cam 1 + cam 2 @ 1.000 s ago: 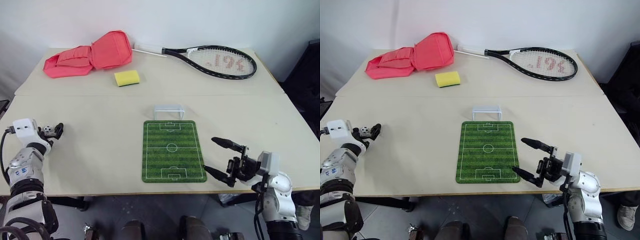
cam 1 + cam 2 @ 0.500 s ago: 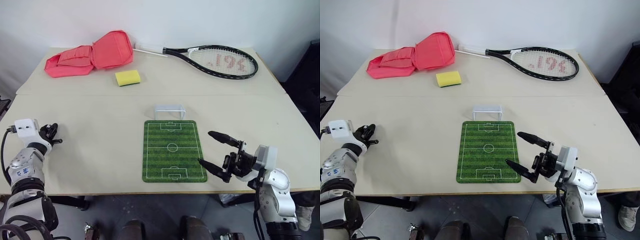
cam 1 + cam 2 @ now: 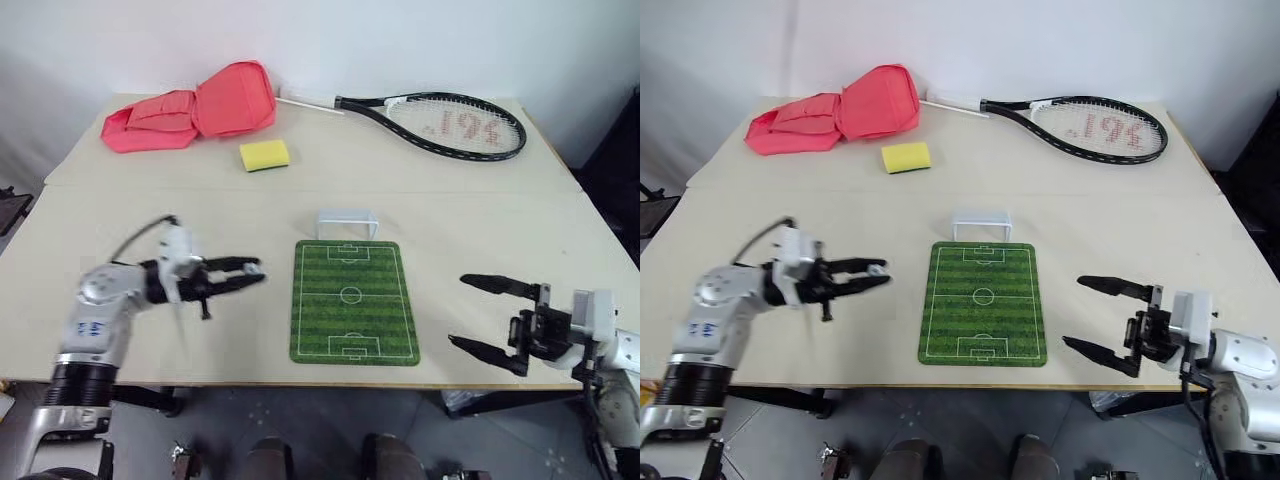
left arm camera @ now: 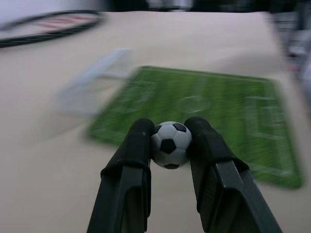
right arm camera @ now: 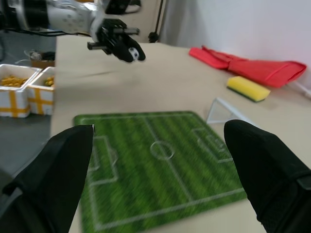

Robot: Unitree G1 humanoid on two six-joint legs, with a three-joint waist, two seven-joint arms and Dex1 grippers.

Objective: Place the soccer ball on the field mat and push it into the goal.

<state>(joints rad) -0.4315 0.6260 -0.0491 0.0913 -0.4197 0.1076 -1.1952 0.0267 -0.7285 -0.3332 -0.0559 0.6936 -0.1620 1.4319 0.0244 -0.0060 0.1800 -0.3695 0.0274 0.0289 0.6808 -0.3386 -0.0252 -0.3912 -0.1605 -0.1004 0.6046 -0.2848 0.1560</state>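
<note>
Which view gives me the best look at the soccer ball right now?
The left wrist view: the soccer ball sits large, pinched between the left gripper's fingers. The right wrist view shows it small at those fingertips, above the table; in the eye views it is a white speck.

The left pincer (image 4: 170, 145), gripping the soccer ball (image 4: 170, 144), has swung toward the field mat (image 3: 353, 300).

On the beige table (image 3: 250, 210), the striped green field mat (image 3: 353, 300) lies near the front edge, with the small white plastic goal (image 3: 346, 222) just behind its far end. Left of the mat, above the tabletop, the left gripper (image 3: 252, 271) pinches the tiny black-and-white soccer ball (image 4: 170, 144); the right gripper (image 3: 478, 315), fingers apart, sits right of it. Along the far side: red cloth bag (image 3: 195, 108) left, yellow sponge (image 3: 265, 155) beside it, black tennis racket (image 3: 440, 120) right.
</note>
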